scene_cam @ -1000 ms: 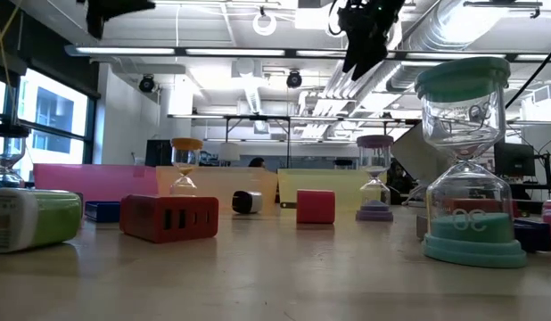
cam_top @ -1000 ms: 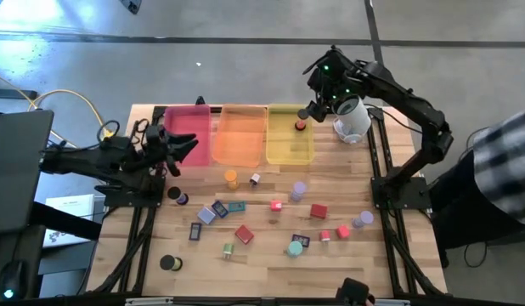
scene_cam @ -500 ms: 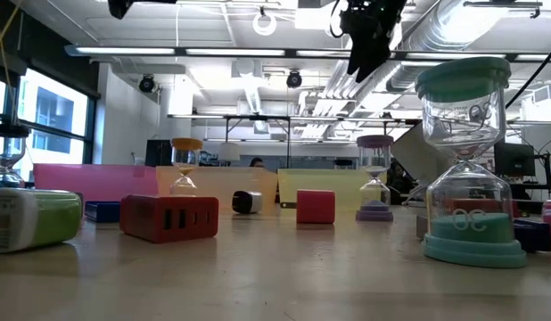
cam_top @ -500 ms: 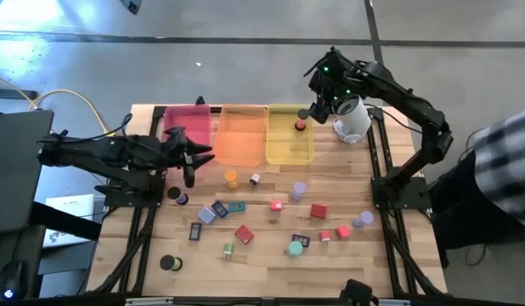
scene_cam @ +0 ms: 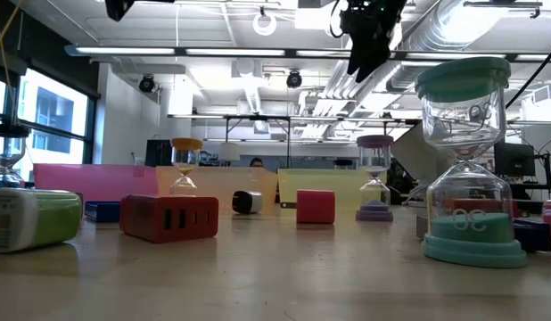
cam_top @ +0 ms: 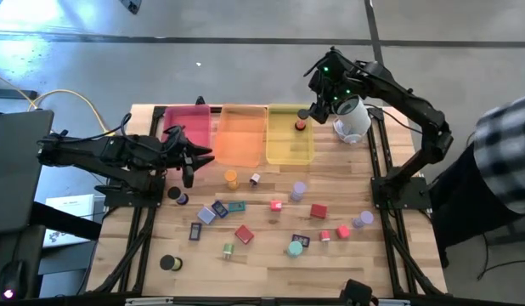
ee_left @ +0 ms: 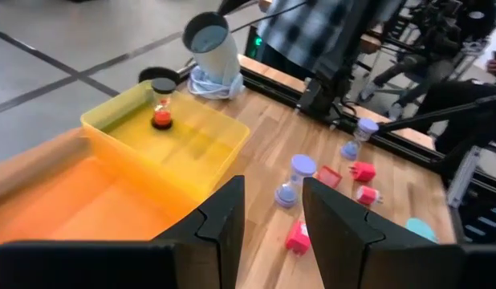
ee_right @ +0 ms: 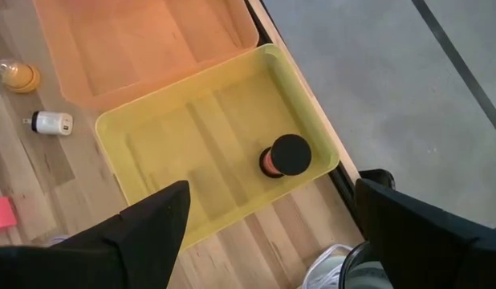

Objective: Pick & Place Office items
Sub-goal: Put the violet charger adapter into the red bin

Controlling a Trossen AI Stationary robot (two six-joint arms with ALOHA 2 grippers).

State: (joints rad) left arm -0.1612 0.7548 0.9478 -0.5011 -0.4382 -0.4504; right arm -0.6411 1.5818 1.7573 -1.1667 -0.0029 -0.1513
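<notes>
1. Two dark, near-black jointed arms are seen in the high view: the left arm point(cam_top: 101, 155) and the right arm point(cam_top: 407, 98)
2. A small green light is shown near the wrist of the right arm
3. The left gripper point(ee_left: 270, 221) is formed of two black, flat-faced fingers with stepped, angular outer edges
4. The right gripper point(ee_right: 268, 221) is formed of two black, wedge-shaped fingers
5. Thin dark cables are carried along the left arm

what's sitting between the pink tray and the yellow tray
The orange tray lies between the pink tray and the yellow tray, and looks empty; the high view shows it best.
</notes>
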